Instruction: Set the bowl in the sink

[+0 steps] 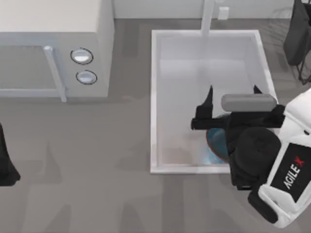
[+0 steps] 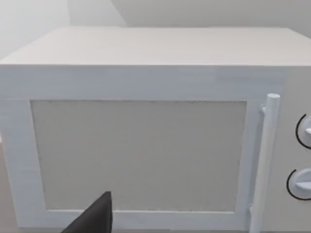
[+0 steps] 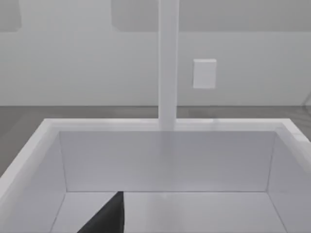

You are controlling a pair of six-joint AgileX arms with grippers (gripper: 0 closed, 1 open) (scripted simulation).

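The left gripper (image 1: 6, 167) is idling at the table's left edge, facing the microwave (image 1: 58, 46); I cannot tell how its fingers are set.

Moving right, the sink (image 1: 154, 97) is taking up the middle of the table, with its faucet (image 1: 207, 17) rising from the far rim. The right gripper (image 1: 232, 99) is hanging over the basin's near right part, its two dark fingertips (image 1: 209, 97) standing wide apart and gripping nothing. The bowl (image 1: 216, 141) is lying just below and behind those fingertips, inside the basin near its front wall, mostly hidden under the arm; it appears to be resting on the sink floor, upright. Apart from the bowl, the basin is holding nothing.

The bowl seems to be already placed, so what the step is calling for now is a clean exit: raising the claw straight up with the fingers spread, keeping clear of the bowl's reddish rim and the basin's right wall, so nothing is dragged or tipped.
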